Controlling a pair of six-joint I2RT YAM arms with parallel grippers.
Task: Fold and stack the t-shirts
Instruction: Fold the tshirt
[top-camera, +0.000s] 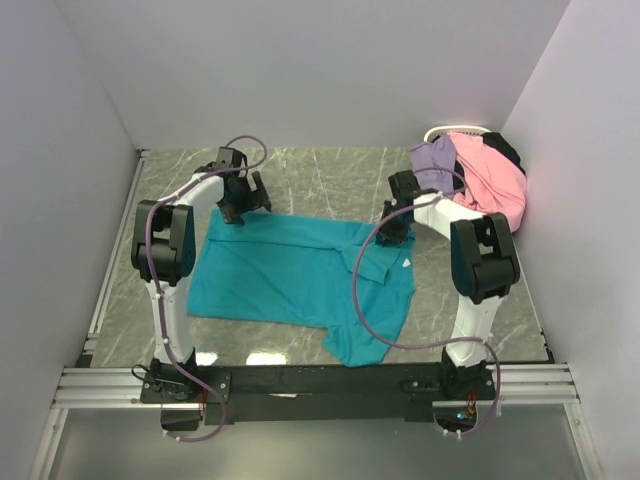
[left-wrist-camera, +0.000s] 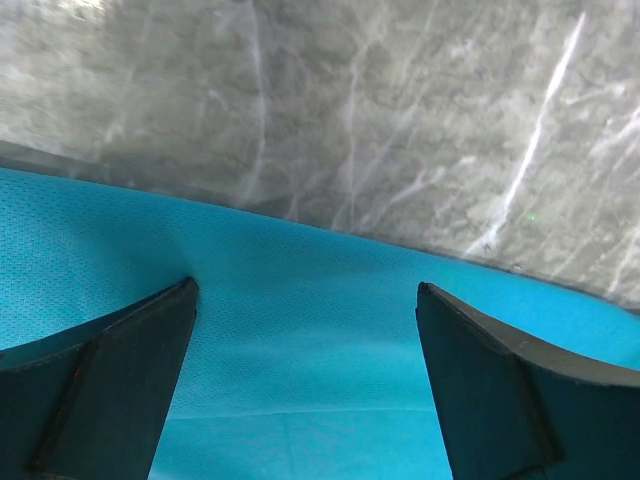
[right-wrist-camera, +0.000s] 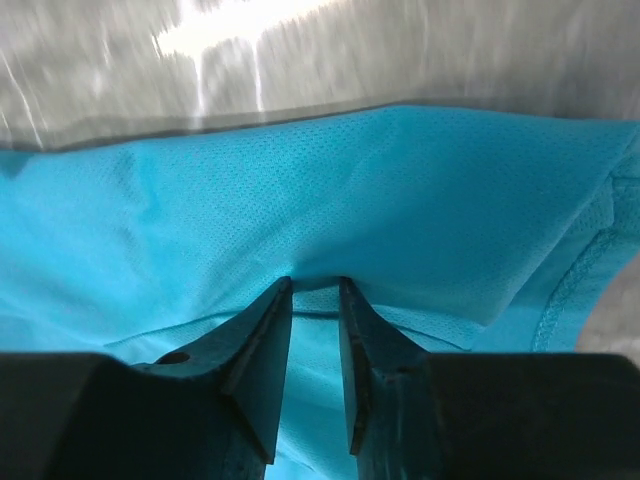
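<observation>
A teal t-shirt (top-camera: 290, 275) lies spread on the marble table, one sleeve hanging toward the near edge. My left gripper (top-camera: 238, 212) sits at the shirt's far left corner. In the left wrist view it (left-wrist-camera: 306, 285) is open, fingers wide apart just above the teal cloth (left-wrist-camera: 300, 400) near its far hem. My right gripper (top-camera: 395, 232) is at the shirt's far right edge. In the right wrist view it (right-wrist-camera: 314, 282) is slightly open just above the teal cloth (right-wrist-camera: 350, 190). Pink (top-camera: 490, 180), lavender (top-camera: 435, 160) and black (top-camera: 507, 150) t-shirts are piled at the far right.
The piled shirts lie in a white wire-rimmed basket (top-camera: 455, 129) in the far right corner. White walls enclose the table on the left, back and right. Bare marble (left-wrist-camera: 400, 100) lies beyond the shirt's far hem. The arm bases stand at the near edge.
</observation>
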